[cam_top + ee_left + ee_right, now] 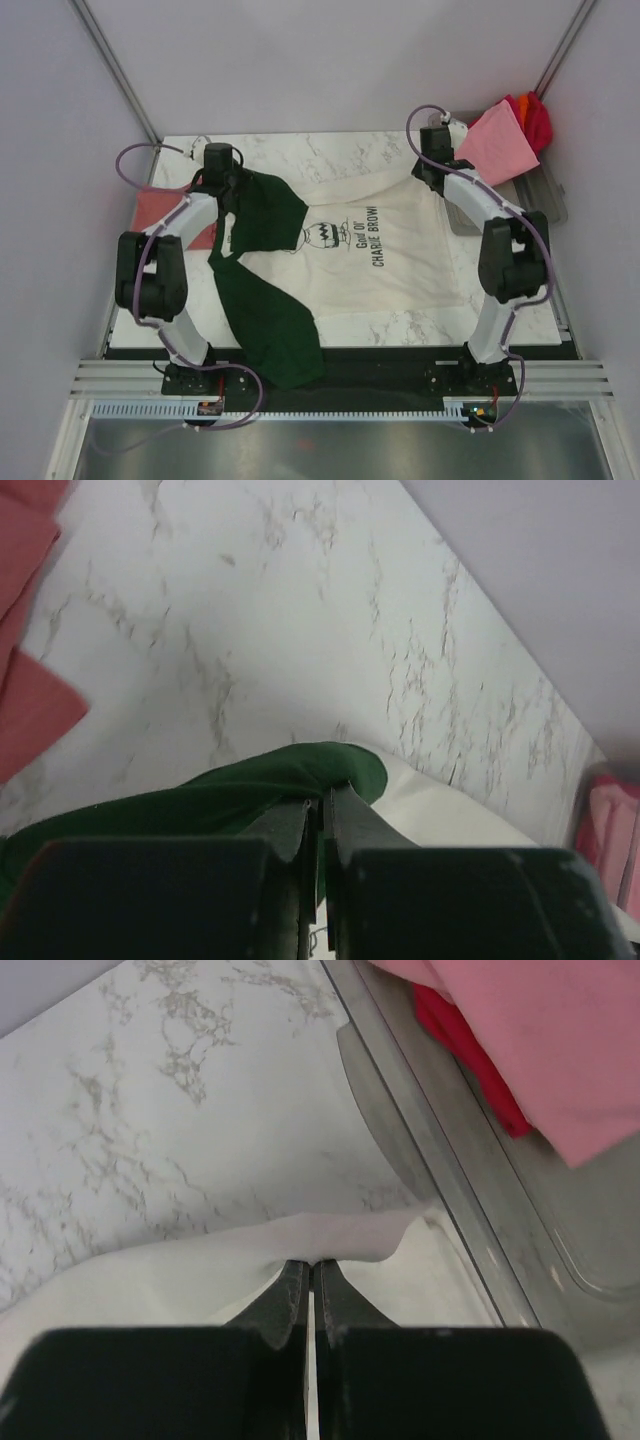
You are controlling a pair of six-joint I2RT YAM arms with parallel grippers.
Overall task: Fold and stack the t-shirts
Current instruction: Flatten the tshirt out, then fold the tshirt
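Observation:
A cream-white t-shirt [395, 250] with black chest print lies spread across the table. Its dark green sleeves lie at its left part and one hangs over the front edge. My left gripper [222, 185] is shut on the cream-white t-shirt's far dark green sleeve, lifted off the marble. My right gripper [432, 165] is shut on the cream-white t-shirt's far right edge [330, 1240], raised a little. A dusty brick-red t-shirt [165, 215] lies at the table's left under my left arm; it also shows in the left wrist view [30, 710].
A grey bin [535, 195] at the back right holds pink [495, 145] and red [535, 115] cloth; its rim [420, 1130] runs close to my right gripper. The marble table [330, 155] has white walls behind and at both sides.

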